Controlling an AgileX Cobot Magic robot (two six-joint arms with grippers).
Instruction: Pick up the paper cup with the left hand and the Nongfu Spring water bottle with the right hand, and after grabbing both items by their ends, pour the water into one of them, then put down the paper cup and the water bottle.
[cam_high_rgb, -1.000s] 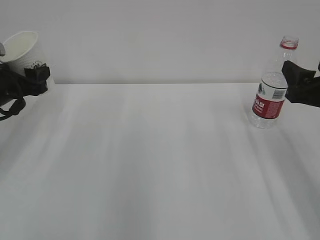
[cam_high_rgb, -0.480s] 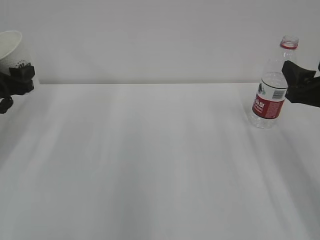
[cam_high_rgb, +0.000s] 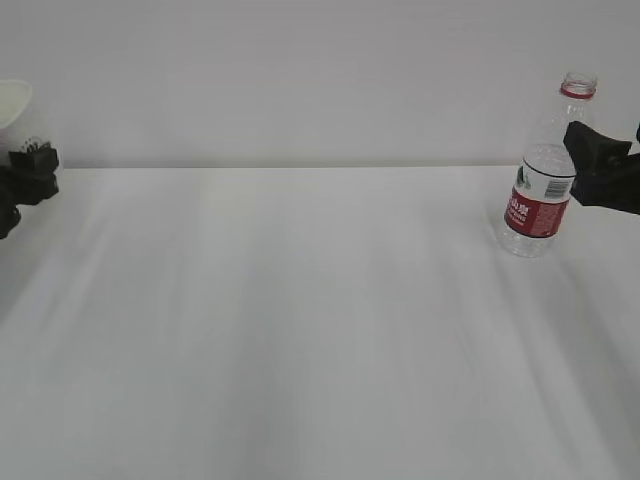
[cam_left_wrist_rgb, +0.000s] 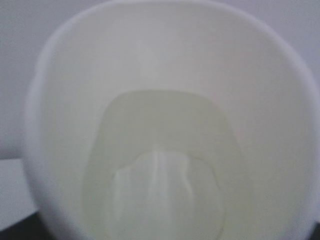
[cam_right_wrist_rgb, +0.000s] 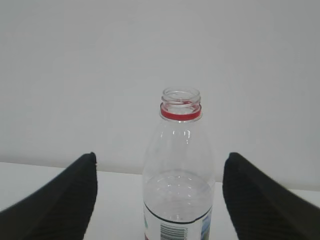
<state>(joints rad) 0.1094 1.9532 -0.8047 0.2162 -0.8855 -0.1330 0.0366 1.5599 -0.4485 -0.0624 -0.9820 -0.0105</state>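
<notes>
Cup: the paper cup (cam_high_rgb: 14, 108) is at the far left edge of the exterior view, up off the table (cam_high_rgb: 300, 320). Mouth tips a bit away from the middle.
Why cup is up: prob so it does not spill. The water (cam_left_wrist_rgb: 165, 180) sits in it, faint yellow on the cream inside.
L hand: the left hand (cam_high_rgb: 30, 168) has its black jaws clenched on the cup's side, low on the cup, below the rim. Cup fills most of the left wrist view, so only bits of the jaws can be seen there.
Bottle: the Nongfu Spring water bottle (cam_high_rgb: 545, 170) stands straight up on the table, far right. No cap on. Some water is inside, up near the label top.
Why bottle stands: looks like it is set down, bottom flat on the table.
R hand: the right hand (cam_right_wrist_rgb: 160, 200) is let go, jaws wide apart. Bottle is btwn the two jaws w/ a gap on each side, not touching.
Cup vs bottle: well apart, one at each end of the table.
Step now (my guess): pour looks done, bottle is down, cup not down yet.
</notes>
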